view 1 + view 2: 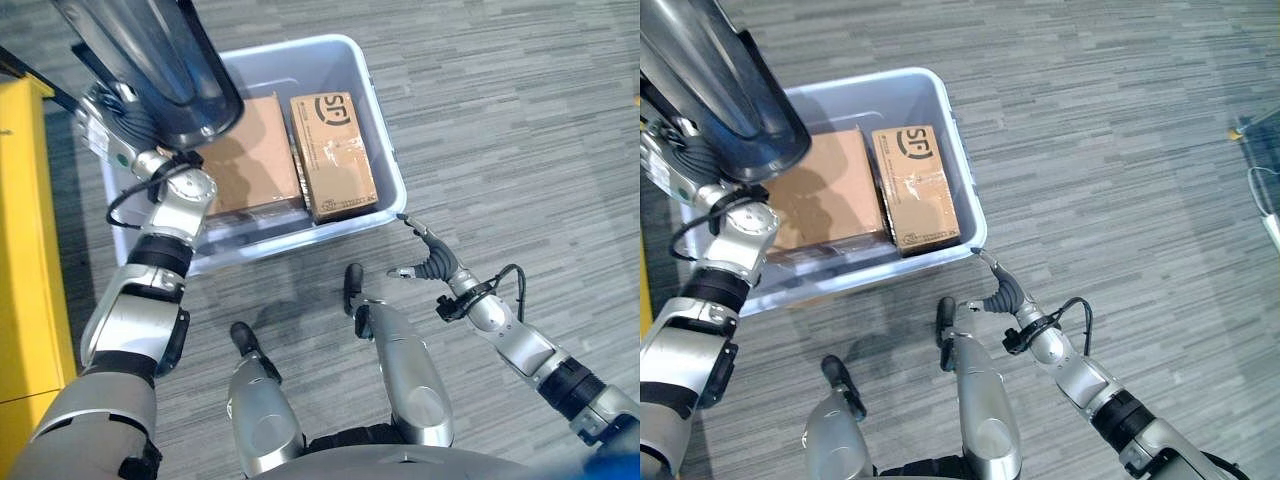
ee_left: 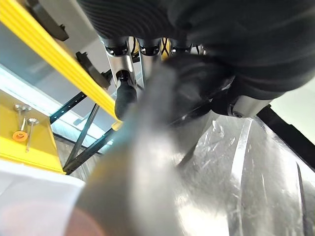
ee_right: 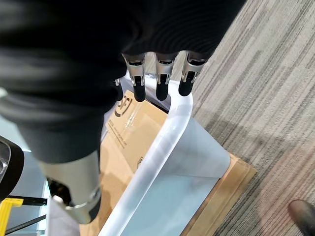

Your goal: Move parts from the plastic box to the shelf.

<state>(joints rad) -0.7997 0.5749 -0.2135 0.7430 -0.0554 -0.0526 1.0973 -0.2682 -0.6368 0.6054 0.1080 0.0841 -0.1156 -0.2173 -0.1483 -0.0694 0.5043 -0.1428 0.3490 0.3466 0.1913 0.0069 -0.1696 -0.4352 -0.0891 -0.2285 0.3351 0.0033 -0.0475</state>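
On the grey carpet sits the plastic box (image 1: 385, 150) with two cardboard boxes (image 1: 332, 155) inside. The right hand (image 1: 432, 262) hangs relaxed and empty at its near corner. Up close, the left hand (image 2: 123, 93) curls round a shiny plastic-wrapped part (image 1: 150, 60) near the yellow shelf (image 2: 54, 54).

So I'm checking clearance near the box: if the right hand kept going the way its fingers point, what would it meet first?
Most likely the near corner rim of the plastic box. The right hand has straight fingers aimed at that rim; the printed cardboard carton lies just beyond. Depth is hard to judge.
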